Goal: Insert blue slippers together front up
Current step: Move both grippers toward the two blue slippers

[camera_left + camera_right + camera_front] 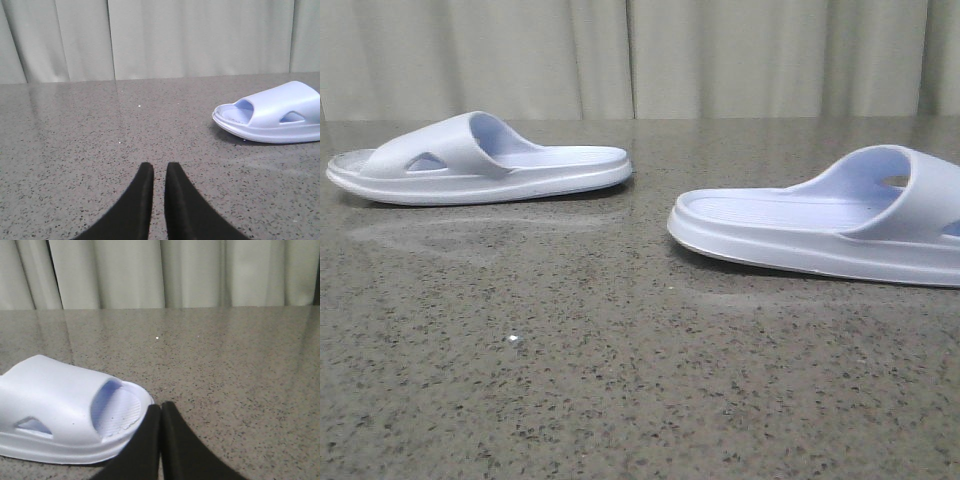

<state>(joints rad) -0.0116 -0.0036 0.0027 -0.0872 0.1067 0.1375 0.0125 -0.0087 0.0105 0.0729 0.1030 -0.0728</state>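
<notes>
Two blue slippers lie sole-down and apart on the table. In the front view the left slipper (480,160) is farther back and the right slipper (820,225) is nearer, cut off by the right edge. No gripper shows in that view. In the left wrist view my left gripper (159,170) is empty, its black fingers almost together with only a thin slit between them, and a slipper (272,112) lies well off to one side. In the right wrist view my right gripper (161,407) is shut and empty, its tips close beside the open end of a slipper (65,420).
The slippers rest on a grey speckled stone table top (620,380). A pale pleated curtain (640,60) hangs along the table's far edge. Bare table surface (650,230) lies between the two slippers.
</notes>
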